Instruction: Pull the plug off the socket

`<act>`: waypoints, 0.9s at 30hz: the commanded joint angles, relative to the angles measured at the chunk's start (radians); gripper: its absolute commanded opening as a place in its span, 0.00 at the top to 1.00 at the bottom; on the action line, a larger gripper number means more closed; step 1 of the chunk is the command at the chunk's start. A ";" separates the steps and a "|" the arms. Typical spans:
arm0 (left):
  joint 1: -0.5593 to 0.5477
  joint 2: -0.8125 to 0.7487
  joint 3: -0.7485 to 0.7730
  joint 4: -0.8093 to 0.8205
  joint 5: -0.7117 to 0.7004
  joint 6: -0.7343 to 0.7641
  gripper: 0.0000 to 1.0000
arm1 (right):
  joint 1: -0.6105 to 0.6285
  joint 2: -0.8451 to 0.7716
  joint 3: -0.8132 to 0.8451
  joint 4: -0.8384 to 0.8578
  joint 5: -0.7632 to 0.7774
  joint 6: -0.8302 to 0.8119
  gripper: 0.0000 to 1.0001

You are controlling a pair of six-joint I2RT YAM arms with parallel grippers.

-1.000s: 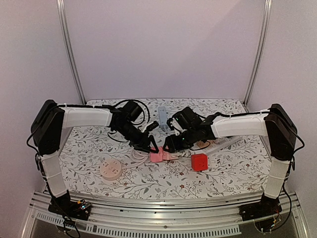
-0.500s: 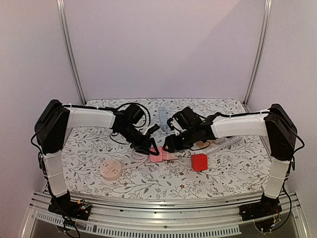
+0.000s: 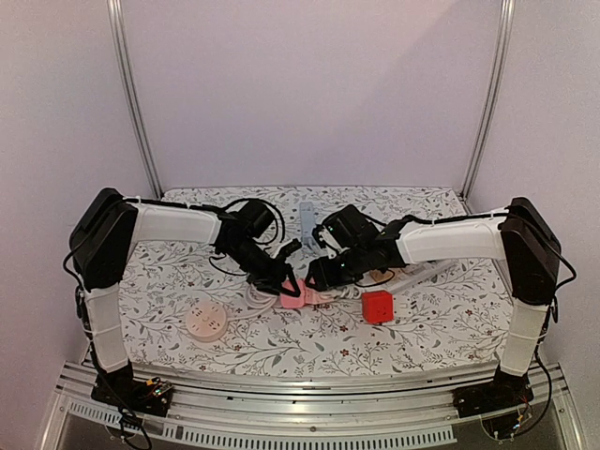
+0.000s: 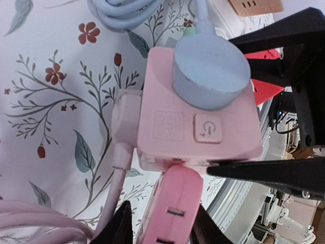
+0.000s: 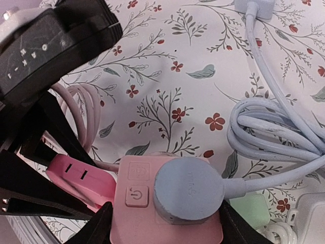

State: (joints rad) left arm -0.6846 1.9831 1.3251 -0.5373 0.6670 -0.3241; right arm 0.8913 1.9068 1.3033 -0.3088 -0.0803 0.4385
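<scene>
A pink cube socket [image 4: 198, 117] lies on the flowered table with a round blue-grey plug [image 4: 210, 71] seated on top. A darker pink plug [image 4: 170, 208] sticks into its side. My left gripper [image 4: 160, 229] straddles that pink plug: one finger touches it, the other finger [image 4: 119, 226] stands a sliver off. My right gripper [image 5: 165, 231] is shut on the socket [image 5: 137, 213], a finger pressed on each side. In the top view both grippers meet at the socket [image 3: 314, 295] in mid-table.
A red cube [image 3: 378, 306] lies just right of the socket and a round pale power strip [image 3: 207, 321] sits front left. A coiled light-blue cable [image 5: 274, 132] and a white power strip [image 3: 412, 272] lie behind the right gripper. Pink cable [image 4: 117, 188] loops beside the left fingers.
The left gripper's jaws have narrowed around the pink plug and the left arm has settled lower. The right arm still holds the socket and has barely moved.
</scene>
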 commanded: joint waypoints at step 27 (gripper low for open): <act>-0.010 0.036 0.000 -0.003 -0.012 -0.003 0.89 | 0.059 0.029 0.051 0.058 0.033 0.000 0.63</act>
State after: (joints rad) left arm -0.6865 1.9923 1.3251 -0.5365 0.6659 -0.3229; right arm 0.9283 1.9350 1.3365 -0.2951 -0.0311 0.4488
